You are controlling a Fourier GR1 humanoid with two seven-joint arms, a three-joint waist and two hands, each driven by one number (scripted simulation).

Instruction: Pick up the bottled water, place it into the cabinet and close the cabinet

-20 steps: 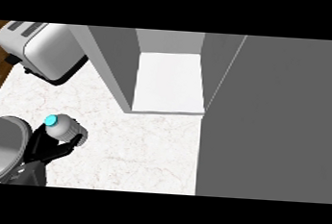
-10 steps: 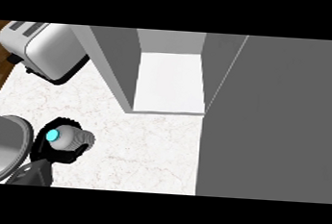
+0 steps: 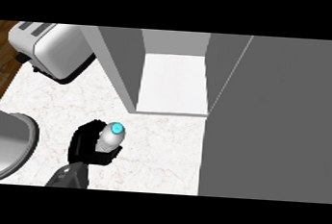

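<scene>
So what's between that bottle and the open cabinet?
In the head view, only a bare stretch of white counter lies between the bottle, held in the robot hand, and the open cabinet.

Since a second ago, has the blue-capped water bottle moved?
Yes. The blue-capped water bottle, held in the black left hand, has shifted right across the counter, toward the open grey cabinet.

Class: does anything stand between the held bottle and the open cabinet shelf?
Nothing visible does. Only bare counter lies between the bottled water in the left hand and the cabinet's white shelf; the toaster stands off to the left.
</scene>
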